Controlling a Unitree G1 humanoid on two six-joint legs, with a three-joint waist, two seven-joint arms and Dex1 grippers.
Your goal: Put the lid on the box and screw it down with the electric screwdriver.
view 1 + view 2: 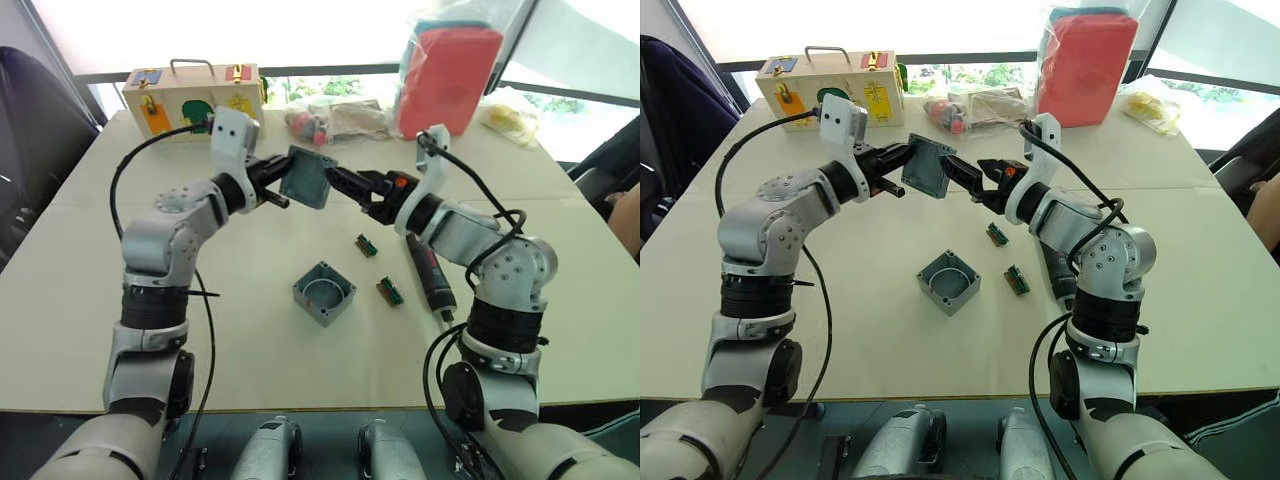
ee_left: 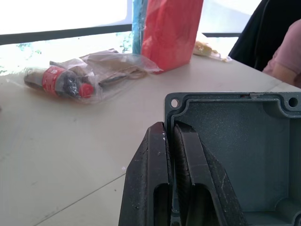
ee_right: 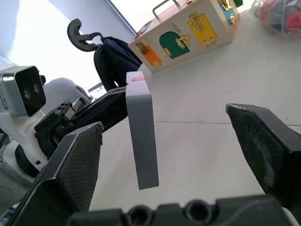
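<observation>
Desk (image 1: pixel 90 300): pale top by bright windows.
Lid (image 1: pixel 306 176): held on edge above desk centre, clenched in left gripper (image 1: pixel 280 180).
Right gripper (image 1: pixel 345 187): released, jaws spread beside lid.
Box (image 1: pixel 324 293): open, desk centre.
Electric screwdriver (image 1: pixel 432 277): toward right edge.
Risk: thin edge grip may slip during handover.

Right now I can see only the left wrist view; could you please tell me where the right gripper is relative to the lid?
Observer: The right gripper is open and pointed at the lid, which the left gripper holds in the air.
Operator: Thank you. Where is the box?
Observer: The box sits on the table, opening upward, nearer the robot than the lid.
Operator: And the electric screwdriver?
Observer: The electric screwdriver lies on the table under the right forearm, untouched.
</observation>
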